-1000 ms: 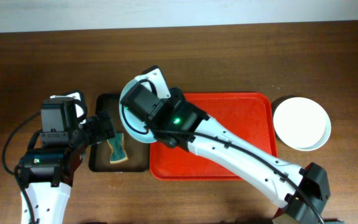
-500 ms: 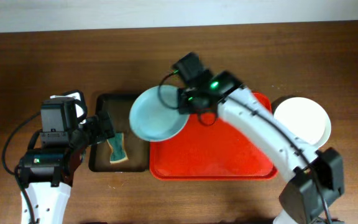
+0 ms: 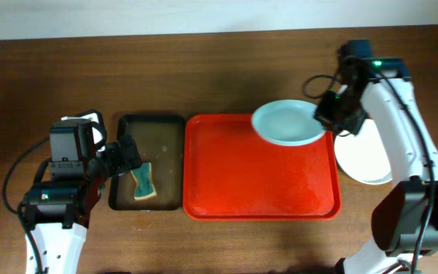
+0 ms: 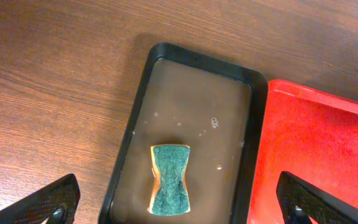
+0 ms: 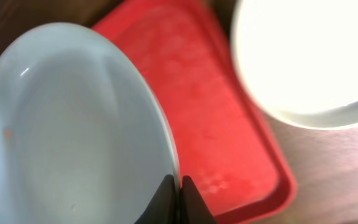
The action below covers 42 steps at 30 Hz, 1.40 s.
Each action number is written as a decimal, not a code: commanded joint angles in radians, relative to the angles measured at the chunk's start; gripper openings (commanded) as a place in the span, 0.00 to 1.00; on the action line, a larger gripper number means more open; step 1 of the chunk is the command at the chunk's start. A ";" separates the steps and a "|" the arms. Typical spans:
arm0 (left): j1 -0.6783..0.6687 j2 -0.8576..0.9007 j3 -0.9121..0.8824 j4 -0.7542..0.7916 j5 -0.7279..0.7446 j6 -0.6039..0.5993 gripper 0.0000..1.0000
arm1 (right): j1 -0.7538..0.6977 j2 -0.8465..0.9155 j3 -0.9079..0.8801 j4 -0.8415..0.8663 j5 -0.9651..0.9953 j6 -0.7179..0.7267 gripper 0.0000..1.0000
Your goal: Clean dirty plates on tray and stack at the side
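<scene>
My right gripper (image 3: 328, 114) is shut on the rim of a pale mint-blue plate (image 3: 287, 123) and holds it above the back right corner of the red tray (image 3: 242, 183). In the right wrist view the fingers (image 5: 178, 186) pinch the plate (image 5: 67, 130) edge over the tray (image 5: 216, 124). A white plate (image 3: 367, 164) lies on the table right of the tray, partly under my right arm; it also shows in the right wrist view (image 5: 303, 62). My left gripper (image 4: 179, 208) is open above a green sponge (image 4: 169, 179).
A black-rimmed brown tray (image 3: 124, 164) with murky water sits left of the red tray and holds the sponge (image 3: 144, 183). Bare wooden table (image 3: 226, 76) lies behind the trays.
My right arm has carried the mint-blue plate from over the brown tray rightward across the red tray to its back right corner. The left arm has not moved.
</scene>
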 commanded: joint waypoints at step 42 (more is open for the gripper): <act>0.005 -0.008 0.016 -0.001 -0.008 -0.010 0.99 | -0.527 -0.024 -0.263 0.015 0.203 -0.127 0.85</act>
